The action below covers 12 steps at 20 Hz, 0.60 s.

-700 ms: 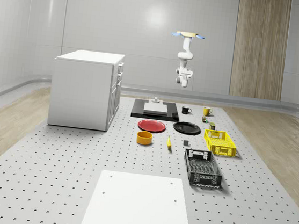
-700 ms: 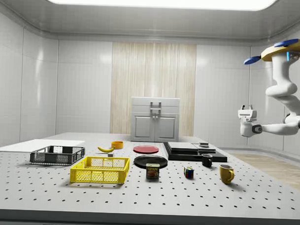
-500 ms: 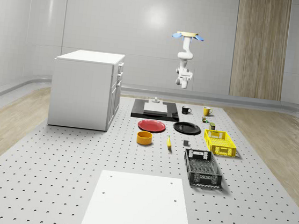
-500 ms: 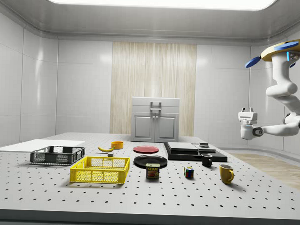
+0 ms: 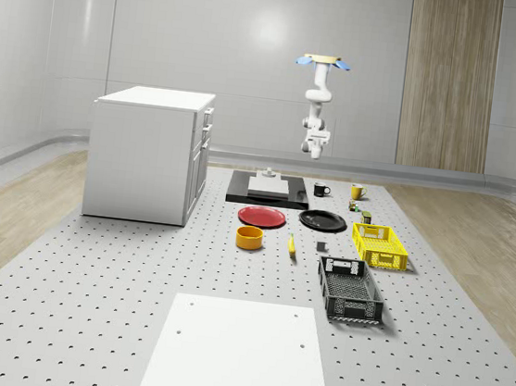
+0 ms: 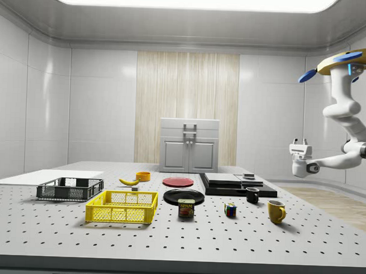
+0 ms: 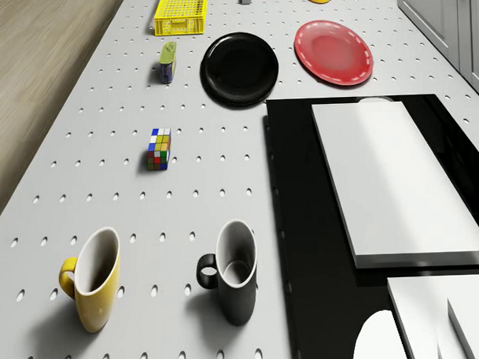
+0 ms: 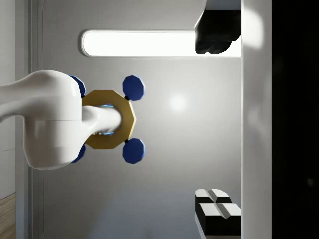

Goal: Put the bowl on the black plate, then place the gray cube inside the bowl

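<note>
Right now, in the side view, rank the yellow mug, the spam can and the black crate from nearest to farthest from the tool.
From the tool, raised at the side view's right:
1. Yellow mug, just below and left of it.
2. Spam can, mid-table.
3. Black crate, far at the side view's left.

"SPAM" on the can (image 6: 186, 208) beside the yellow crate (image 6: 121, 207), side view
</note>
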Motion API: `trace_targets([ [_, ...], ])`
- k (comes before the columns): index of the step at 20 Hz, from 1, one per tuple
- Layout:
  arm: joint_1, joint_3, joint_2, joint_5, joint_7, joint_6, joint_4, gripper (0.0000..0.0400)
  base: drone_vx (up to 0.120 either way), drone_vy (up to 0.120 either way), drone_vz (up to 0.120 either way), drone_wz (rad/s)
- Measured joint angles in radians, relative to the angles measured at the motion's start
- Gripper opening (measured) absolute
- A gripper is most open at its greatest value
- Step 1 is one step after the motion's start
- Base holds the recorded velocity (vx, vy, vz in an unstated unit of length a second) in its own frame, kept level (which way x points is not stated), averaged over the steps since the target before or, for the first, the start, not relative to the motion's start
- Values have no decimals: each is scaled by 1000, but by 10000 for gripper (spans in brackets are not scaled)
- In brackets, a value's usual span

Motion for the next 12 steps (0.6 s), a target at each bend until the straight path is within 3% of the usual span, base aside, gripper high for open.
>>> trace_targets([
  [12,-2,1,12,1,-1,-17,38,400,120,-120,0,0],
])
